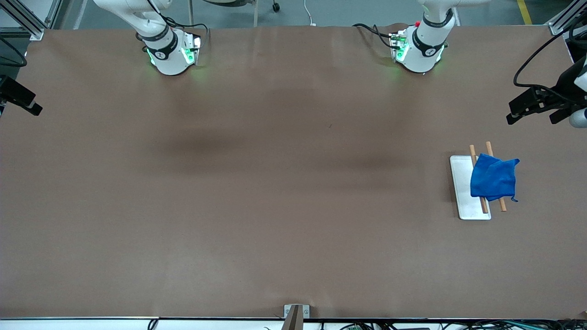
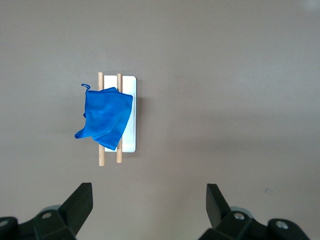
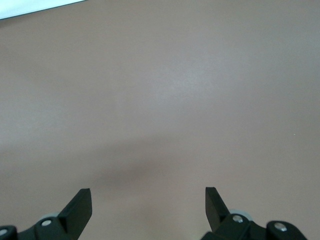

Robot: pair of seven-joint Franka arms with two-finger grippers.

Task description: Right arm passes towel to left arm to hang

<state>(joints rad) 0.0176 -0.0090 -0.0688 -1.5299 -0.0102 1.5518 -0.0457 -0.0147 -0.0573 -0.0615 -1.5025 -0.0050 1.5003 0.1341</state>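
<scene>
- Your left pincer (image 1: 534, 112) hangs in the air at the left arm's end of the brown tabletop (image 1: 275, 206), its black fingers (image 2: 80, 202) spread wide with nothing between them.
- Your right pincer (image 3: 148, 210) is up at the right arm's end, where you see only part of it at the front view's edge (image 1: 20, 98); its fingers (image 3: 80, 205) also stand wide apart and empty, over bare brown surface.
- The small bright blue microfibre towel (image 1: 494, 178) lies crumpled across two thin wooden rods (image 1: 497, 179), close to your left pincer and well apart from your right one.
- The rods rest on and beside a flat white rectangular tray (image 1: 465, 201); the towel overhangs the tray's edge toward the left arm's end of the tabletop.
- A little blue loop tag (image 2: 86, 87) sticks out from one towel corner.
- Between the two pincers the tabletop is one broad open stretch.
- Grey floor (image 1: 293, 11) shows above the tabletop's edge by the arm bases.
</scene>
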